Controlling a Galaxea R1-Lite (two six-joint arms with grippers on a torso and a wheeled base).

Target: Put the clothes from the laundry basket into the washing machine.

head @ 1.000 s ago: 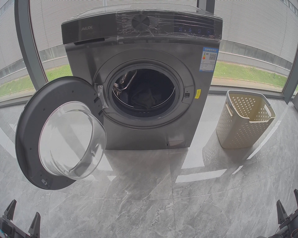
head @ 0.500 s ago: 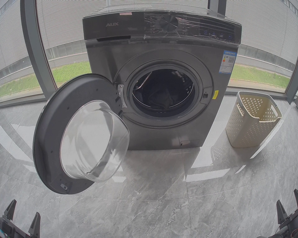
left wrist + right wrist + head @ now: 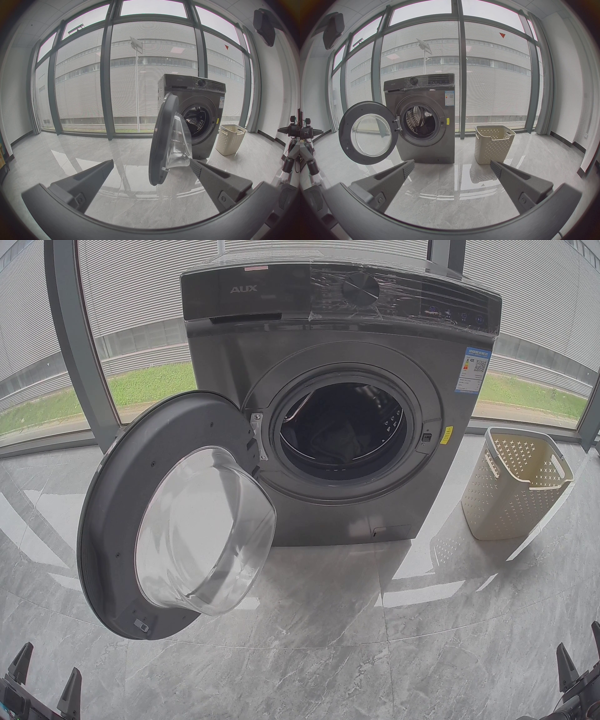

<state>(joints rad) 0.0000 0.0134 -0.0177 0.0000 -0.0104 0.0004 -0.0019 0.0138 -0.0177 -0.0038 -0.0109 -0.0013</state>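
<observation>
A grey front-loading washing machine (image 3: 337, 334) stands ahead, its round door (image 3: 125, 515) swung wide to the left. Dark clothes (image 3: 334, 443) lie inside the drum. To its right a cream perforated laundry basket (image 3: 515, 502) stands on the floor, and no clothes are visible in it. My left gripper (image 3: 45, 674) hangs low at the near left, open and holding nothing. At the near right my right gripper (image 3: 581, 655) is open too, well short of the basket. Both wrist views look at the machine (image 3: 200, 103) (image 3: 425, 93) and the basket (image 3: 229, 140) (image 3: 493, 143) from a distance.
Glossy grey floor tiles (image 3: 325, 627) stretch between me and the machine. Tall windows with dark pillars (image 3: 75, 346) run behind it. The open door juts out over the floor on the left.
The whole head view has shifted: machine, door and basket sit further right in the picture, so the camera moved. Both grippers keep their places at the lower corners.
</observation>
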